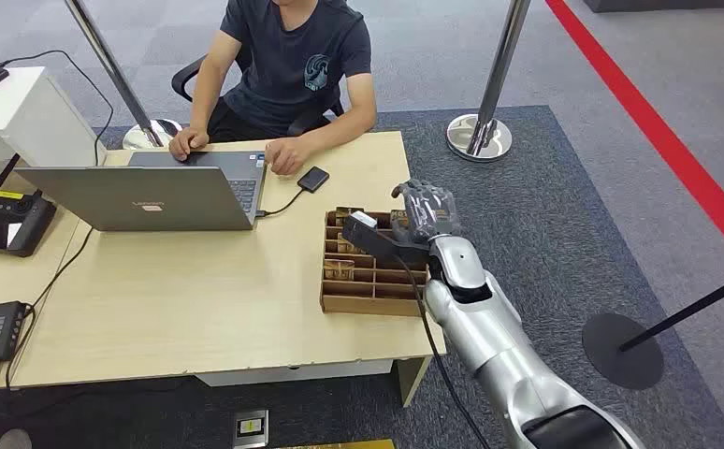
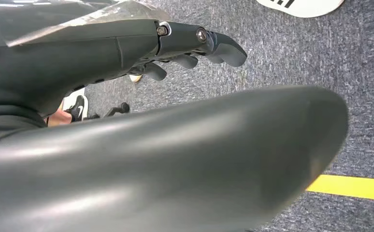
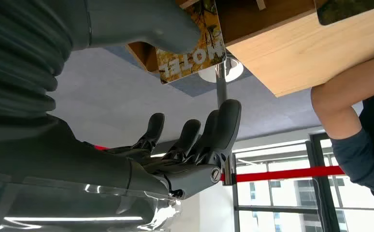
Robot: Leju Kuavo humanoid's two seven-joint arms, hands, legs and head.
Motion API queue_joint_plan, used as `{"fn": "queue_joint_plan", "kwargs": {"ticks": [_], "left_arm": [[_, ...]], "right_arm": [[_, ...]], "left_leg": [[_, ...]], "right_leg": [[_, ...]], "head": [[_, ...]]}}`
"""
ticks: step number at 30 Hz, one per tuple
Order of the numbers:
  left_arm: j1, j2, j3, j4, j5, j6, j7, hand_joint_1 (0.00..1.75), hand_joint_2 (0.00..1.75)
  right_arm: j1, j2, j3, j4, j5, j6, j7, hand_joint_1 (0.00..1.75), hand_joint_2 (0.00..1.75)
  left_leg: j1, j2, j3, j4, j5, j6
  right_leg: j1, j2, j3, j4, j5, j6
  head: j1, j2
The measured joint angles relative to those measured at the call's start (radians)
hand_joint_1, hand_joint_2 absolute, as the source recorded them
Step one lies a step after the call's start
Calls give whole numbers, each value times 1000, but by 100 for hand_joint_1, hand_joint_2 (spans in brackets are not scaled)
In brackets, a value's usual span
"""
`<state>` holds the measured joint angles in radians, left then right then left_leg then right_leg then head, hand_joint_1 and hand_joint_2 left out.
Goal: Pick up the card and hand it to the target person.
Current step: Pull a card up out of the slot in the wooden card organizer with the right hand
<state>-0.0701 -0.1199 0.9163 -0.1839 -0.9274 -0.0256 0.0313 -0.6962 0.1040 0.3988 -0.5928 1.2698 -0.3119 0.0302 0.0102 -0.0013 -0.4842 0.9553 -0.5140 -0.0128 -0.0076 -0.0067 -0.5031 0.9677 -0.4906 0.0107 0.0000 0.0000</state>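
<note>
A person in a dark T-shirt [image 1: 297, 65] is sitting at the pale wooden desk [image 1: 199, 290] while the right hand [image 1: 426, 208], fingers [image 3: 214, 135] spread, is hovering over the brown compartmented cardboard box [image 1: 363, 281], the right wrist view catching the yellow "MOTEL" card [image 3: 192, 46] standing in it, lengthwise toward the hand; the left hand [image 2: 175, 48] is hanging with fingers loosely apart.
</note>
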Motion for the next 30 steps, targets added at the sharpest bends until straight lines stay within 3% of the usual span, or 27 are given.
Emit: {"fn": "queue_joint_plan", "kwargs": {"ticks": [15,18,25,30], "left_arm": [[-3,3,-4,0,-15,-2,-2,0,0],[-3,2,0,-1,-14,0,1,0,0],[-3,4,7,-1,-10,3,4,0,0],[-2,6,10,-1,-10,3,4,0,0]], "right_arm": [[-7,-14,-40,40,0,-24,6,80,175],[-7,-10,-42,40,3,-23,4,88,175],[-25,2,-38,58,6,-17,-10,129,175],[-28,6,-36,62,4,-24,-17,140,175]], "left_leg": [[0,-1,-1,0,1,0],[0,-1,-2,0,1,0],[0,1,-1,0,1,0],[0,0,-1,0,1,0]], "right_leg": [[0,-1,-1,-1,1,0],[0,-1,-1,-1,1,0],[0,1,-1,0,1,0],[0,0,-1,0,1,0]], "head": [[0,0],[0,0],[0,0],[0,0]]}}
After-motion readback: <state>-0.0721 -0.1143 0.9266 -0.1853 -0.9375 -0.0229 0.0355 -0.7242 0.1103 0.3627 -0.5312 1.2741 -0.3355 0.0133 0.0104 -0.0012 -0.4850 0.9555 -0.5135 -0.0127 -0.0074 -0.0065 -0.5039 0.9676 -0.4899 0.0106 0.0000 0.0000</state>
